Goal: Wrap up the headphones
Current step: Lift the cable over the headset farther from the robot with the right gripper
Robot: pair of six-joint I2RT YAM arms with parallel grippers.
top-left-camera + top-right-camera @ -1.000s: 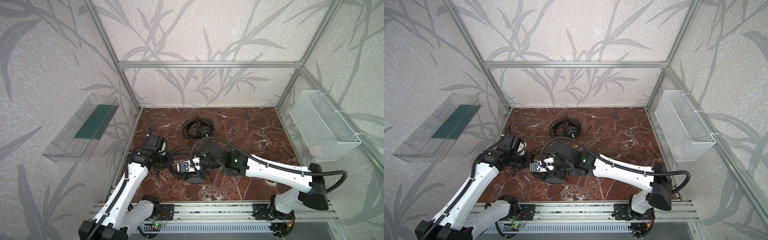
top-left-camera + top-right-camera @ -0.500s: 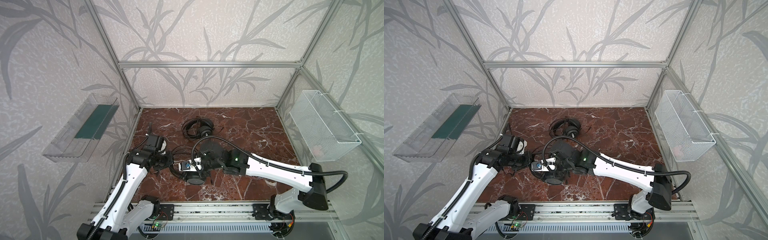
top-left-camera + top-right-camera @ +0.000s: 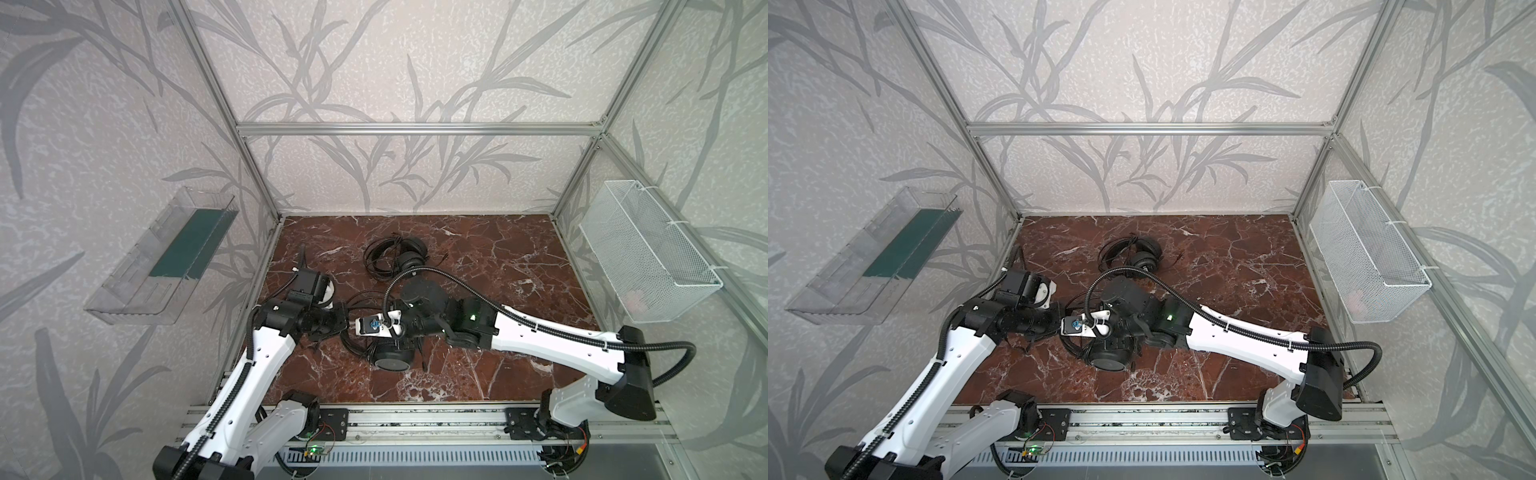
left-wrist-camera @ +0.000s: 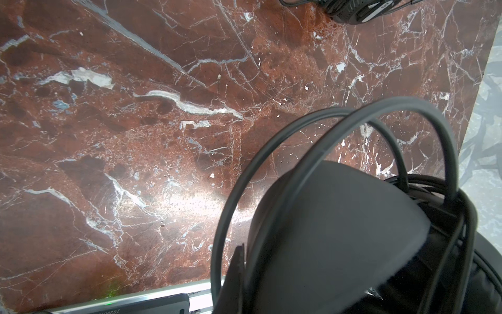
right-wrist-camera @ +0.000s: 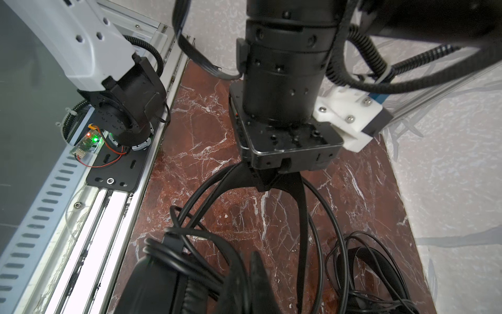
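Now, near headphones: strung between the two grippers in both top views, at the front of the table.
Earcup: smooth and round, sits just below the right gripper, tilted with its flat face turned up and outward. Whether it rests on the table cannot be told.
Headband wires: arch from the earcup across to the left gripper. In the right wrist view they run together into its closed tips.
Left gripper: clenched on the headband of the near headphones. One of its fingers shows beside the wires in the left wrist view.
Right gripper: clenched on the near headphones right beside the earcup, with thin strands crossing its fingers. The exact pinch point is hidden.
Grippers to each other: facing tip to tip, close together, with the left one just beside the right arm's wrist camera.
Loose cable: a slack tangle lying just beside the right gripper.
Far headphones: bundled with their cable coiled, well apart from both grippers on the side toward the back wall, touched by neither.
Marble table: red-brown with white veins, beneath both grippers.
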